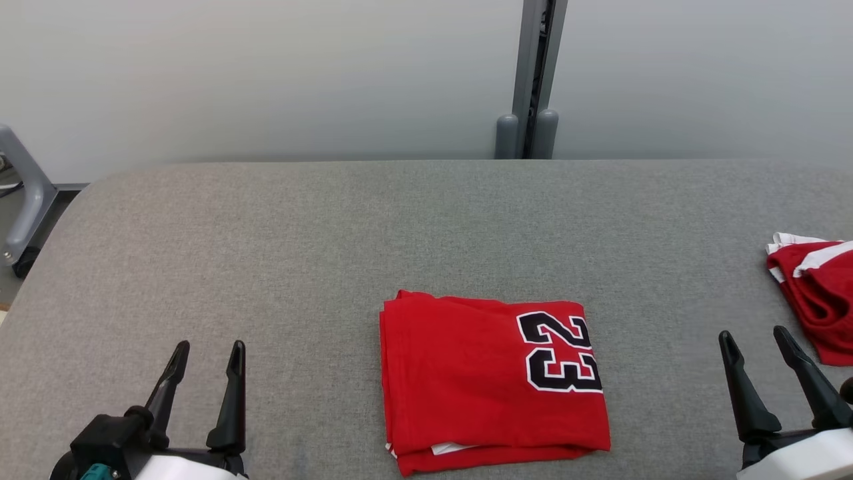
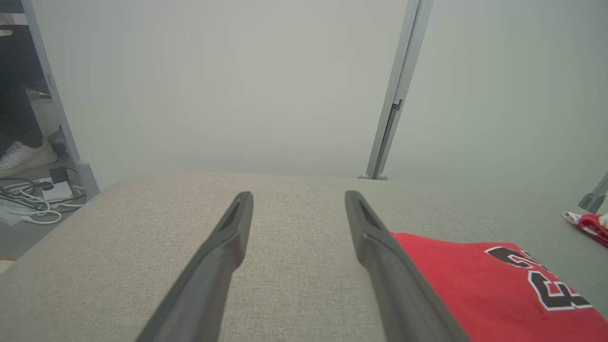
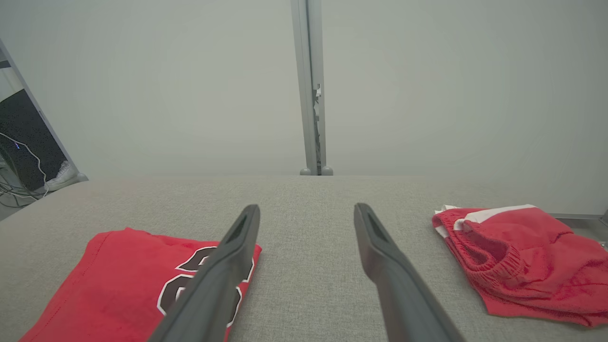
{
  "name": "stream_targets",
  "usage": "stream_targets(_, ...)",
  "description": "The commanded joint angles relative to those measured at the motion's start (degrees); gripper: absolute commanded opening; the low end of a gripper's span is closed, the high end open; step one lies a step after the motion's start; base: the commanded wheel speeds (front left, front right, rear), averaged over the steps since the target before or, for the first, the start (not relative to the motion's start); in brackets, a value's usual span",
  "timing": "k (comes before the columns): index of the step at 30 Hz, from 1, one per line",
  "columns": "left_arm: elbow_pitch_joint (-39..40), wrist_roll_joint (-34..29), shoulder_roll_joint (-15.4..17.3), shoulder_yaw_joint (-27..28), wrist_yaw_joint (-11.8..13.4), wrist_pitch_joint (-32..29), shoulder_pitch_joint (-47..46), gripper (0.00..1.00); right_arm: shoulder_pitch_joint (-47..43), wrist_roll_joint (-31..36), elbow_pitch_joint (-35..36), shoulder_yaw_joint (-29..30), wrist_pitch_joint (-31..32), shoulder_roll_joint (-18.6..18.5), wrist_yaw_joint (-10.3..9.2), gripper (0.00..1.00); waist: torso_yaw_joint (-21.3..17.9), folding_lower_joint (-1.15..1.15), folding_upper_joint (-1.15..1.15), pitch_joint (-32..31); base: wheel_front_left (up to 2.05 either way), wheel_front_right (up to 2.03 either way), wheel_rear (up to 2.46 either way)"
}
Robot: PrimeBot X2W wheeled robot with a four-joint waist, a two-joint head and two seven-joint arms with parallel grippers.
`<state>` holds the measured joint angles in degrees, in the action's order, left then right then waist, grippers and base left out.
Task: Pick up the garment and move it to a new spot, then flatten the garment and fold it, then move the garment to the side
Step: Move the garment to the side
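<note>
head: folded garment [image 1: 493, 383] mid-desk [image 1: 266, 253]; left pincer [image 1: 209, 348] and right pincer [image 1: 754, 335] flank it, both wide open, empty | left wrist: garment just right of fingers, untouched | right wrist: garment left, second red piece [image 3: 522, 256] right | step: fold looks done, side-move pending; next: grip stacked edge without unfolding

Red garment [image 1: 466, 387] with black-and-white 23, neatly folded flat, near front middle of grey surface [image 1: 266, 233]

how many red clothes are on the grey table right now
2. The folded red jersey with the 23 lies centred near the front edge; the red shorts sit bunched at the right, partly out of the head view.
</note>
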<state>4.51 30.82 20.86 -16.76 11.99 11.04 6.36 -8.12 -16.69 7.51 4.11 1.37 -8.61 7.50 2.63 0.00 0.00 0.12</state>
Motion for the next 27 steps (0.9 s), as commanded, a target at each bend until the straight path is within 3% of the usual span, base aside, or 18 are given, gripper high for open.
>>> stream_targets(1,0.4,-0.4,0.2,0.1,0.0,0.2,-1.6,1.0,0.7,-0.2,-0.2,-0.4,0.4,-0.5,-0.02,1.0,0.8,0.0,0.0,1.0,0.0,0.0,0.0)
stream_targets(15,0.6,-1.1,-1.4,0.3,-1.7,2.7,-7.7,1.0,7.9,-3.0,-9.8,-9.0,-0.2,-2.5,-0.02,1.0,6.6,0.0,0.0,11.4,0.0,0.0,0.0)
stream_targets(27,-0.8,-1.9,-3.2,1.1,-3.2,3.8,-10.9,1.0,12.0,-6.3,-21.4,-15.0,-0.7,-2.9,-0.02,1.0,7.6,0.0,0.0,15.7,0.0,0.0,0.0)
